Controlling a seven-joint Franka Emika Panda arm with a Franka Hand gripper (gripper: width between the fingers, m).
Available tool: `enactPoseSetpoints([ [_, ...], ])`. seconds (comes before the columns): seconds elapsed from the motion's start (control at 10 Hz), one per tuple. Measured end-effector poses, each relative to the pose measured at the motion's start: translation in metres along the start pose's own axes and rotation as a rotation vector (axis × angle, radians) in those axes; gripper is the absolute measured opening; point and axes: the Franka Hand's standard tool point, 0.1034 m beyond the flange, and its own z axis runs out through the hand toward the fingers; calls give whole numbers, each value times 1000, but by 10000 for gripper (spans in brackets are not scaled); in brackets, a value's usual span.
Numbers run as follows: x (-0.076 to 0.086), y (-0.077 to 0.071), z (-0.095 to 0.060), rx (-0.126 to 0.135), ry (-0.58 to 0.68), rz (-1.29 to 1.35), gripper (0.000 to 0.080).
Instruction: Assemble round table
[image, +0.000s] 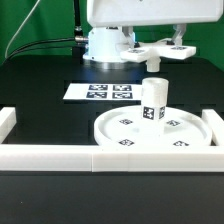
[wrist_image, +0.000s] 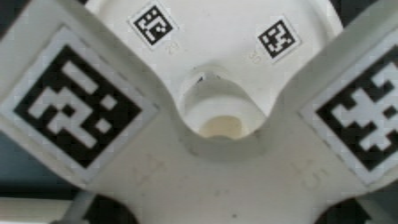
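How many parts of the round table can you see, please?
3. The round disc lies beside the front border blocks; the short cylinder stands upright on it; the cross-shaped piece is held up in the gripper, above the cylinder. Others could be hidden.

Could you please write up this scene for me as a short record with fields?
Disc: large, round, rimmed, lying flat on the black table
Cylinder: upright in the disc's middle
Cross piece: held up in the gripper, over the disc and cylinder; fills the wrist view, the cylinder's open top showing between its arms
Marker board: beyond the disc in the exterior view
Border block: along the near edge
Fingers: closed on the cross piece
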Motion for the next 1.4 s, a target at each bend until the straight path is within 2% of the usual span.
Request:
enactPoseSetpoints([
  [1.1,-8,-1,33,-10,-25,-21,448],
  [1.4,-5,-2,35,-12,-15,-40,448],
])
